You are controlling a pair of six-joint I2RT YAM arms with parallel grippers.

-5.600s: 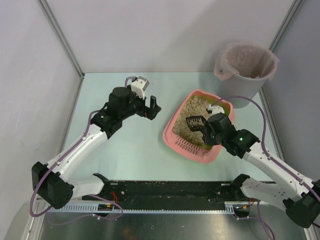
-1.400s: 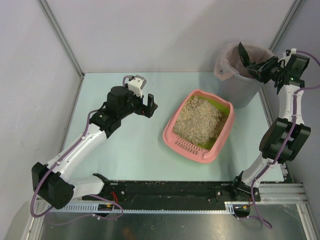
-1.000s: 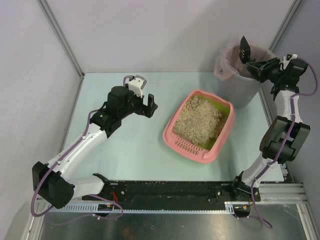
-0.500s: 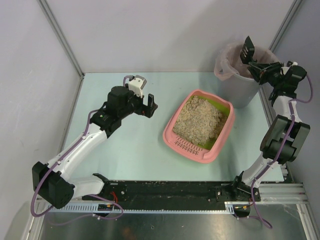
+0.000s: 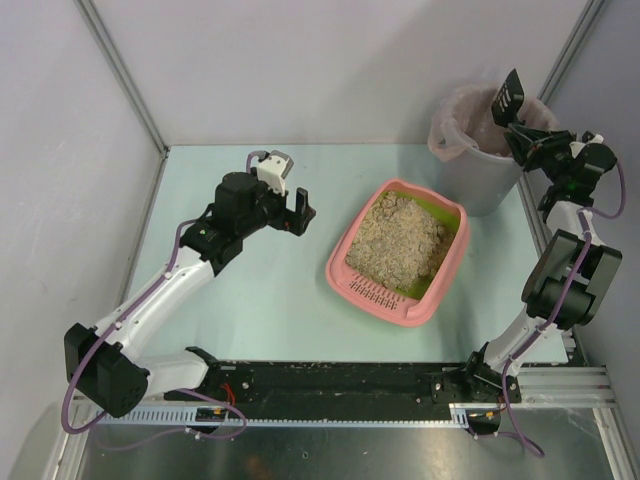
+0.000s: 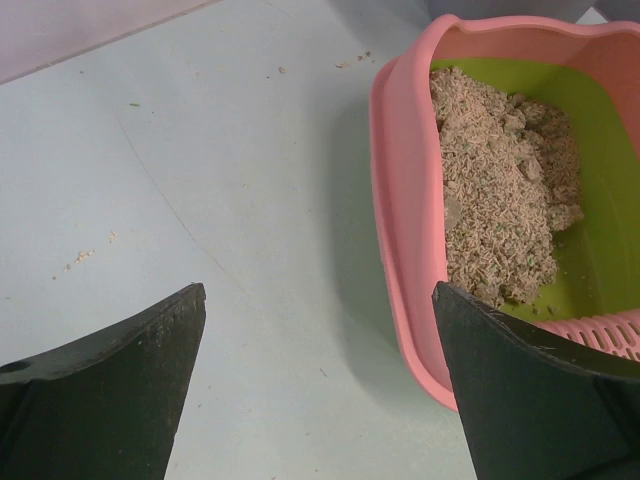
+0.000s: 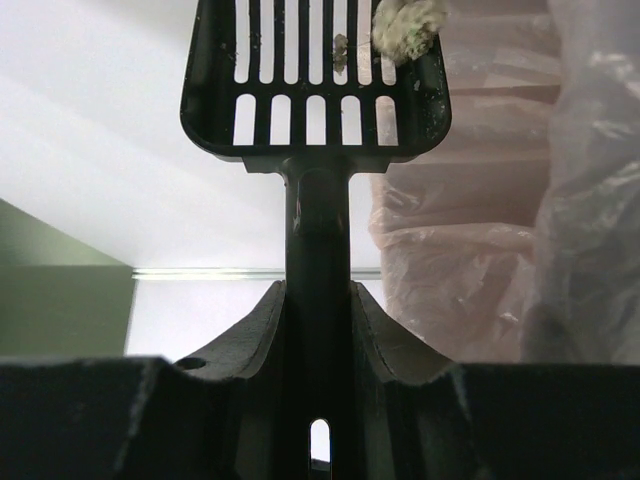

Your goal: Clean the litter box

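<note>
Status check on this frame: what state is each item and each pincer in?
litter box: upright on the table, holding litter
scoop: held raised over the bucket, one clump on its slots
bucket: upright, lined, uncovered
left pincer: open, empty, beside the litter box
right pincer: shut on the scoop

the shallow pink rectangular litter box (image 5: 375, 292) is smooth moulded plastic with a soft sheen, its yellow-green inner lining (image 6: 600, 230) just as sleek, and the beige litter (image 5: 400, 235) in it looks dry, coarse and crumbly. beyond the litter box, the grey round bucket (image 5: 490, 182) is matt plastic lined with a thin, crinkled, translucent pinkish bag (image 7: 480, 260), and the small black slotted scoop (image 7: 316, 200) is hard, dull plastic dusted with grit. the pale green table (image 5: 250, 290) under the litter box is smooth and matt.
</note>
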